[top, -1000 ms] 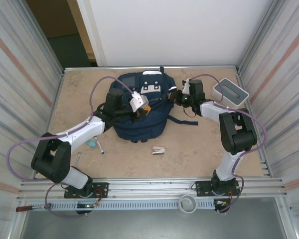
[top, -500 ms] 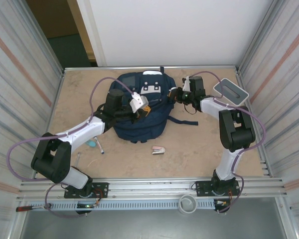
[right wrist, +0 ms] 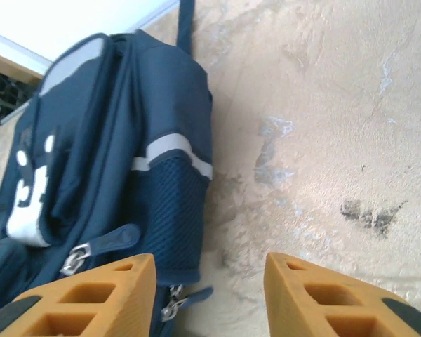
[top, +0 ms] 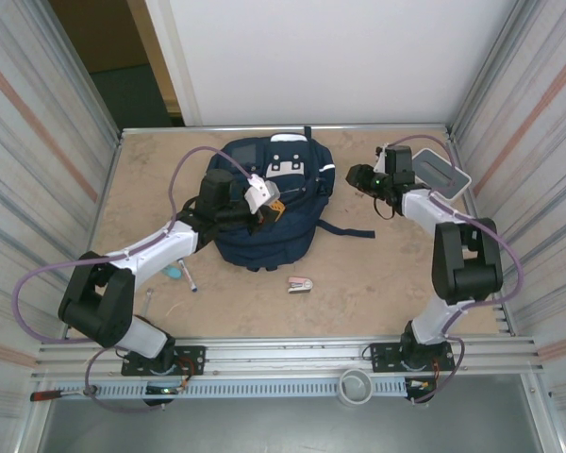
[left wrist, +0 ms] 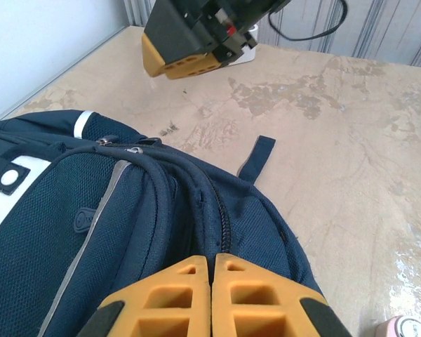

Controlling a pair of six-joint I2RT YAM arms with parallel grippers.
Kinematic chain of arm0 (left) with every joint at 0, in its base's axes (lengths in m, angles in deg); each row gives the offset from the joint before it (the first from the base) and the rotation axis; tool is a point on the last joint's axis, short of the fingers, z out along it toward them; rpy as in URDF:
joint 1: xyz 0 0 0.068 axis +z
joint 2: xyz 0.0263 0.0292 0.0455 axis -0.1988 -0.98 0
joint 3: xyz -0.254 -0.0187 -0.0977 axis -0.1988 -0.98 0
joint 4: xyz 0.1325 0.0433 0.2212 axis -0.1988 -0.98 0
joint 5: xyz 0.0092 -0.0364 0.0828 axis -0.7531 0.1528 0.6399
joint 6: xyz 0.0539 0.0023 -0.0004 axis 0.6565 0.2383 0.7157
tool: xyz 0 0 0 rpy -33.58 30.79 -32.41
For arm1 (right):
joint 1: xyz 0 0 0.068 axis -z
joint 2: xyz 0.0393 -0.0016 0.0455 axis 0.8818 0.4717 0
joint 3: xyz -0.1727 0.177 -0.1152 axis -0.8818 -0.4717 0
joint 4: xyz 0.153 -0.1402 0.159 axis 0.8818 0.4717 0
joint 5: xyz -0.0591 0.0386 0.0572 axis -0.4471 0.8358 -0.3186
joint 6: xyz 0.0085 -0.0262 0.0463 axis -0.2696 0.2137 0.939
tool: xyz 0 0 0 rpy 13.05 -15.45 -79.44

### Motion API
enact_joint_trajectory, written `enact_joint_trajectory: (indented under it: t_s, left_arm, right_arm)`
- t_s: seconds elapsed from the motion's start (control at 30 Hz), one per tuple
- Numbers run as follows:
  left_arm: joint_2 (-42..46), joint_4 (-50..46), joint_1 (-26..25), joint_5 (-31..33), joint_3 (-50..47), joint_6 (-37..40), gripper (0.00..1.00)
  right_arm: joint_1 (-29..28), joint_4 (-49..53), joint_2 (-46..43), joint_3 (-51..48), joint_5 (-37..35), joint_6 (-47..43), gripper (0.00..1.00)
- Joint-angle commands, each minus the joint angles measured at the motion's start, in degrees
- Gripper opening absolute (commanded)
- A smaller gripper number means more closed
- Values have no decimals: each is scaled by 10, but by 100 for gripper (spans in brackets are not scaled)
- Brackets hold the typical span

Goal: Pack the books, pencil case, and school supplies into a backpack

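Right wrist view: right gripper [right wrist: 210,281] is hanging spread and empty over the bare tan tabletop [right wrist: 323,126], just beside the large navy-blue fabric backpack [right wrist: 126,140]. From the top view it is now sitting clear of the bag's right edge, nearer the white box with grey top [top: 437,173]; half a second ago it was at the fabric. Meanwhile the left gripper [left wrist: 212,261] is staying pressed shut on the zip seam; cannot tell whether it is pinching a pull. Judgement: right side released, bag not yet opened. The small pink-and-silver stapler [top: 300,284] and slim blue-capped pen [top: 187,278] are lying unpacked in front of the bag.
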State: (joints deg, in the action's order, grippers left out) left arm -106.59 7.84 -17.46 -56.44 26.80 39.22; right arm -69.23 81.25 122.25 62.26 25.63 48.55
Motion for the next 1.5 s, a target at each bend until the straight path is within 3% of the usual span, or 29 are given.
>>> enact_joint_trajectory:
  t_s: [0.0, 0.1, 0.2, 0.33, 0.43, 0.57, 0.67, 0.83, 1.0, 1.1, 1.37, 1.47]
  left_arm:
    - [9, 55, 5, -11, 11, -16, 0]
    - [7, 55, 5, -13, 11, -19, 0]
    - [6, 53, 5, -13, 10, -23, 0]
    - [4, 49, 5, -9, 6, -25, 0]
    - [2, 45, 5, -2, 0, -26, 0]
    - [3, 38, 4, 16, -10, -30, 0]
    - [5, 32, 5, 42, -17, -31, 0]
    - [-6, 24, 11, 101, -6, -37, 0]
    - [-36, 8, 32, 135, 28, -58, 5]
    - [-48, 3, 46, 180, 38, -80, 9]
    - [-91, -78, 108, 273, 102, -180, 32]
    - [-87, -89, 120, 307, 108, -215, 46]
  right_arm:
    - [4, 15, -12, -11, -7, -3, 48]
    - [4, 11, 28, 15, 23, 23, 63]
    - [1, 3, 93, 62, 62, 55, 72]
    - [-9, -33, 183, 130, 113, 105, 75]
    - [-20, -45, 244, 192, 148, 134, 66]
    - [-17, -74, 270, 215, 171, 159, 30]
    - [-2, -88, 247, 181, 173, 158, 8]
    - [35, -93, 156, 78, 159, 135, 0]
    - [38, -86, 48, -36, 129, 111, 0]
    - [6, -76, -13, -102, 88, 100, 0]
    - [-172, -47, -149, -227, -86, 86, 13]
    - [-226, -30, -182, -231, -116, 68, 21]
